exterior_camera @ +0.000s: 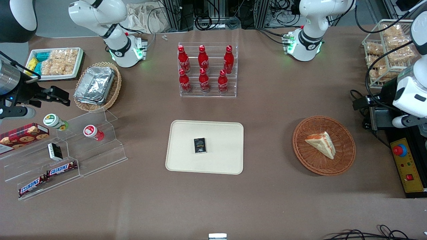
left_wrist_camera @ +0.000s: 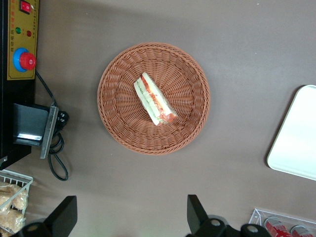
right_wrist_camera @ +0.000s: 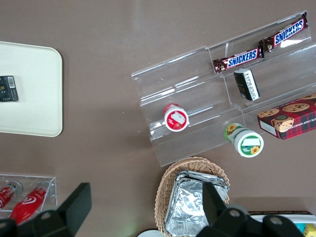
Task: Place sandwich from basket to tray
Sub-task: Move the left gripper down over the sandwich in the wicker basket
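1. Sandwich (exterior_camera: 321, 143) lies in the basket (exterior_camera: 343, 160), filling edge facing up toward the wrist camera; we see red and green layers.
2. Gripper (left_wrist_camera: 131, 217) hangs high above the basket, off its rim toward the bread rack; fingers (left_wrist_camera: 196, 212) spread wide, nothing between them.
3. Tray (exterior_camera: 186, 160) sits well apart from the basket, toward the parked arm's end; a small black box (exterior_camera: 199, 145) rests on it.
4. Bottles (exterior_camera: 203, 68) stand farther from the front camera than the basket.
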Controlling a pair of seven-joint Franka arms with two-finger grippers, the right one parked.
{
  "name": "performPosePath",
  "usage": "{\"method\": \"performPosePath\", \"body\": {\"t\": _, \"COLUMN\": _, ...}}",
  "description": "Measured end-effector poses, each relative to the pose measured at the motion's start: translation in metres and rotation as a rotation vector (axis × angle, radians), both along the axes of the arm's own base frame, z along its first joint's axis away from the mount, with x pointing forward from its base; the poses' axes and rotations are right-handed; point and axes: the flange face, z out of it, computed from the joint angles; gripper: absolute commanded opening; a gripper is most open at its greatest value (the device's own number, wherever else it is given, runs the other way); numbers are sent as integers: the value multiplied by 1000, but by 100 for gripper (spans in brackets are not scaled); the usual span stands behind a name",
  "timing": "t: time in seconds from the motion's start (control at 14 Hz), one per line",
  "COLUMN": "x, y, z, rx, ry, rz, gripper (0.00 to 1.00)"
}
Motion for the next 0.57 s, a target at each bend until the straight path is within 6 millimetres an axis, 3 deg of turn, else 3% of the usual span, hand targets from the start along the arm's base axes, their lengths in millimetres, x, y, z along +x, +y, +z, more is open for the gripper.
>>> {"method": "performPosePath", "body": {"t": 0.29, "x": 8, "y": 4, "z": -21, "rx": -1, "ry": 37, "rz": 45, "gripper": 100}}
{"method": "performPosePath", "body": {"t": 0.43, "x": 17, "y": 6, "z": -57, "rx": 6, "ry": 86, "rz": 147, "gripper": 100}}
{"method": "performPosePath", "body": {"t": 0.57, "x": 27, "y": 7, "z": -107, "rx": 11, "ry": 57, "rz": 277, "gripper": 100}}
